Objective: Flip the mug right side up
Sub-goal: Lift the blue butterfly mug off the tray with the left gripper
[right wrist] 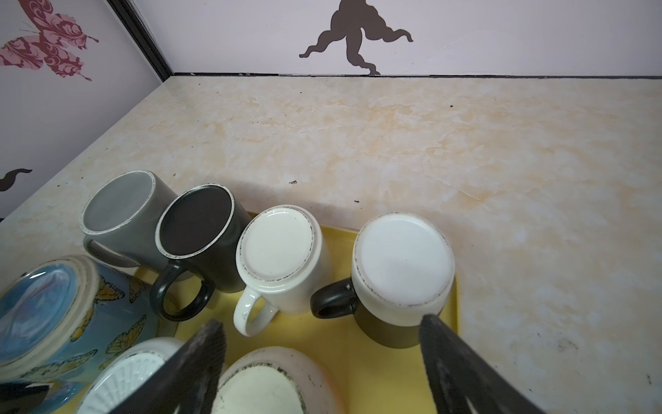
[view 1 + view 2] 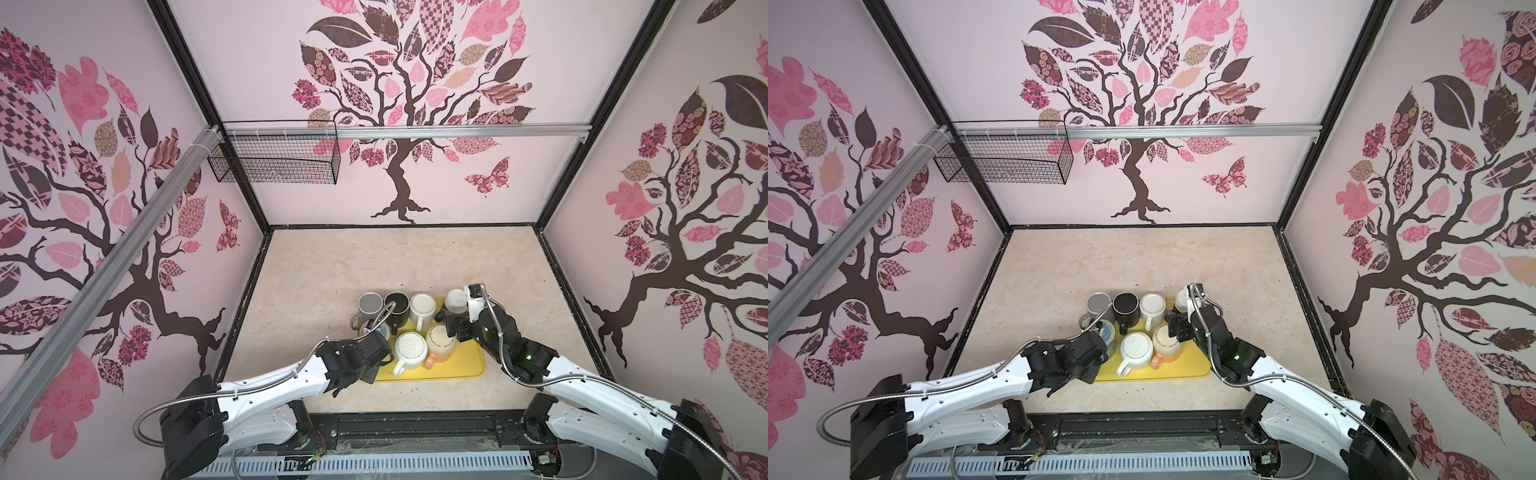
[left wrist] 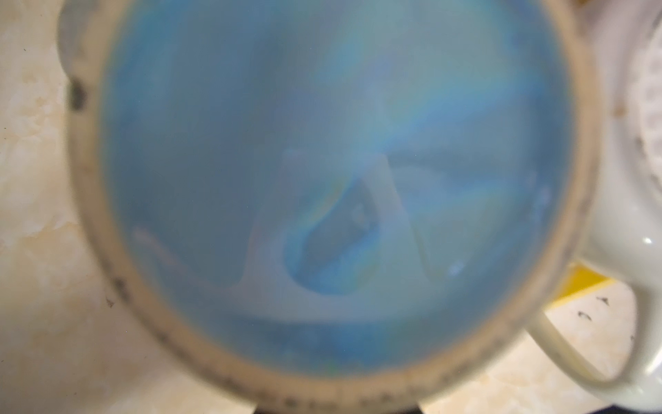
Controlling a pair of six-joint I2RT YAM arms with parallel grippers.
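filling the left wrist view, the blue mug (image 3: 333, 200) is a blur, base up at the left edge of the yellow tray (image 2: 465, 368) — left gripper (image 2: 375, 344) jaws hidden, grip impossible to tell; right gripper (image 1: 320, 331) gapes empty.

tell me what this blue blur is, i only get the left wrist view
Observer: It's the upturned base of a blue butterfly mug, which is standing upside down.
Operator: is my left pincer gripping it
Observer: The left pincer sits right above it in a top view, but its jaws are hidden.
Operator: and the right one
Observer: The right pincer is open and empty, above a tan mug on the yellow tray.
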